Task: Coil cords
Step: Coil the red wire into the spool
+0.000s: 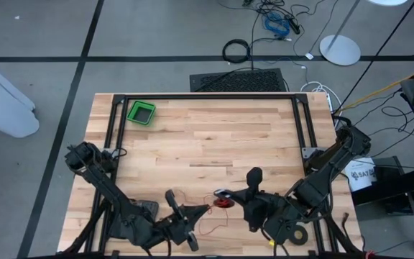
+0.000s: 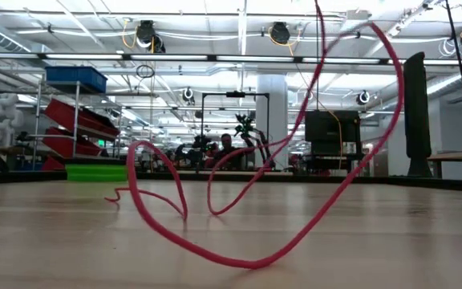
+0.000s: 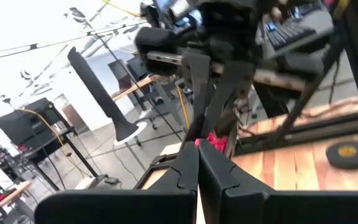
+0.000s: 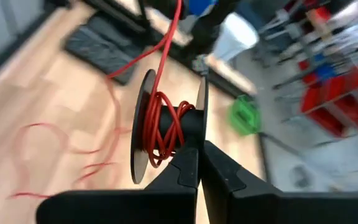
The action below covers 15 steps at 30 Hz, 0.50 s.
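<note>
The right gripper (image 4: pixel 197 163), pinching the black spool (image 4: pixel 169 127) half-wound with thin red cord (image 4: pixel 160 134), should have kept tension while the left gripper (image 3: pixel 197 171), pressed together beside the spool, guided each turn.

Your thin red cord (image 4: pixel 160 121) is partly wound on a small black spool (image 4: pixel 169 127); its loose tail loops across the worktop (image 1: pixel 207 137) beside it.

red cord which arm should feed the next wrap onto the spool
Left. The right end effector is shut on the black spool, already part wound with thin red cord. The left end effector is shut, cord running from it, with loose loops lying beside it.
</note>
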{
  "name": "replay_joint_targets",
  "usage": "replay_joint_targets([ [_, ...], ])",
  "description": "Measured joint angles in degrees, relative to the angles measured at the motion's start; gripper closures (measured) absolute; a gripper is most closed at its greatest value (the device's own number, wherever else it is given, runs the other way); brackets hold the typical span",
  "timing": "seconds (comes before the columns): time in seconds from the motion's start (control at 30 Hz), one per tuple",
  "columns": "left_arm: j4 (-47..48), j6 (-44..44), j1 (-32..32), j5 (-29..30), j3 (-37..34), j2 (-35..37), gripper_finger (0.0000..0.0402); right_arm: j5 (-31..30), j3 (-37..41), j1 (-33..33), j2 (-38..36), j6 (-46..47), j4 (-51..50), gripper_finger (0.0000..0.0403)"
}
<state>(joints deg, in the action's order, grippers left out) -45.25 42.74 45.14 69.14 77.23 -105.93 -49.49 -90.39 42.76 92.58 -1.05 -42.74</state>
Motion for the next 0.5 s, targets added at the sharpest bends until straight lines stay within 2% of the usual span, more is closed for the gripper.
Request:
replay_joint_targets([
  [0.13,5.9,-3.1,0.0,0.2,0.0,0.0,0.0400,3.5,0.0,0.0,-0.8,4.5,-3.2,0.0403],
  [0.33,13.6,-4.9,-0.2,-0.5,0.0,0.0,0.0400,6.5,0.0,0.0,-0.9,5.3,-4.0,0.0403],
  [0.5,18.6,-5.3,-0.4,-7.0,0.0,0.1,0.0400,6.9,0.2,0.1,-0.9,5.3,-4.3,0.0403],
])
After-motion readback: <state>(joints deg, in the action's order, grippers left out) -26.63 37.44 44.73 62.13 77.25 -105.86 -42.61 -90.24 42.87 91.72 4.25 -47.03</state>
